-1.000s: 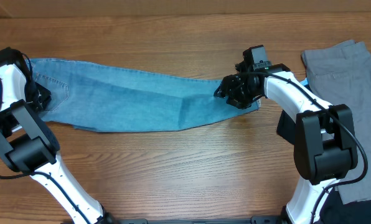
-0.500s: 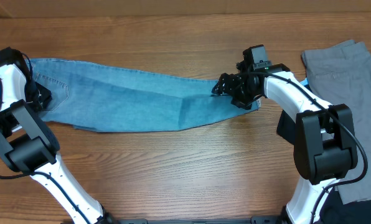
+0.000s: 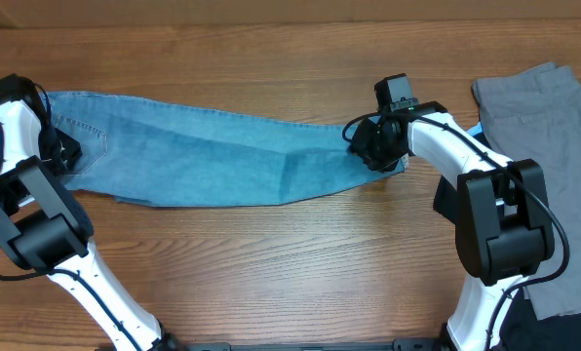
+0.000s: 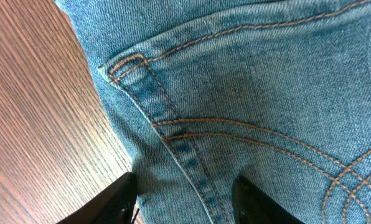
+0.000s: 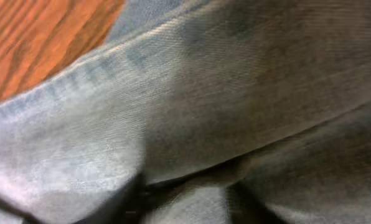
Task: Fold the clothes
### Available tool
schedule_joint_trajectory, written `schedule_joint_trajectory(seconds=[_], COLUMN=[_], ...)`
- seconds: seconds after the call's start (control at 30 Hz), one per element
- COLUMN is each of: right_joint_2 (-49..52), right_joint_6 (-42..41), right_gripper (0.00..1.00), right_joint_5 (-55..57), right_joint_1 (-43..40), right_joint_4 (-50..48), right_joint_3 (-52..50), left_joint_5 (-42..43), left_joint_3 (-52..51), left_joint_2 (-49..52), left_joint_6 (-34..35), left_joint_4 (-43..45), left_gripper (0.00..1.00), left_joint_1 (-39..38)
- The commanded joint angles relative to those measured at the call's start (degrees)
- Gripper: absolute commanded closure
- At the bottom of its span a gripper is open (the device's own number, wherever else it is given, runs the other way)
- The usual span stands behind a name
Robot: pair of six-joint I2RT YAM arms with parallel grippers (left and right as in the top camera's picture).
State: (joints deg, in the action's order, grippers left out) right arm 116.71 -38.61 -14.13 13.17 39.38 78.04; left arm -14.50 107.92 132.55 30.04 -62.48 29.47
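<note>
The light-blue jeans lie flat across the table, waist at the left and leg hems at the right. My left gripper sits at the waist end. In the left wrist view its fingertips straddle a strip of seamed denim by a stitched pocket, and the left gripper is part open over that strip. My right gripper is at the hem end. In the right wrist view the right gripper is closing on a bunched fold of denim, seen blurred and very close.
A plain grey garment lies at the back right, reaching the table's right edge. A black garment shows at the front right corner behind the right arm's base. Bare wood runs along the front.
My right gripper has turned and drawn in over the hem end, closing on the denim. The left arm and the jeans' waist end have not moved.
</note>
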Motion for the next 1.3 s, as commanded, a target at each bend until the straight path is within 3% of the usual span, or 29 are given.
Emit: schedule_joint_trajectory(seconds=[0.0, 0.07, 0.5, 0.97, 1.27], right_joint_2=[1.73, 1.73, -2.75, -6.47, -4.42], right_joint_6=[-0.70, -0.70, -4.98, -4.87, -3.13], right_gripper=[0.82, 0.96, 0.96, 0.96, 0.96], right_joint_5=[1.70, 1.77, 16.61, 18.58, 18.67], right_joint_1=[0.37, 0.31, -0.07, -2.34, -2.38], right_joint_4=[-0.07, 0.68, 20.90, 16.81, 5.53], right_joint_3=[0.13, 0.79, 17.94, 26.67, 27.19], left_joint_5=[1.07, 1.07, 2.56, 2.51, 2.54], left_joint_3=[-0.59, -0.59, -0.57, -0.57, -0.57], left_joint_2=[-0.66, -0.66, -0.66, -0.66, -0.66], left_joint_6=[0.81, 0.81, 0.79, 0.81, 0.81], left_joint_4=[0.11, 0.11, -0.48, -0.09, 1.09], left_gripper=[0.47, 0.46, 0.40, 0.38, 0.38], left_joint_1=[0.13, 0.13, 0.13, 0.15, 0.11])
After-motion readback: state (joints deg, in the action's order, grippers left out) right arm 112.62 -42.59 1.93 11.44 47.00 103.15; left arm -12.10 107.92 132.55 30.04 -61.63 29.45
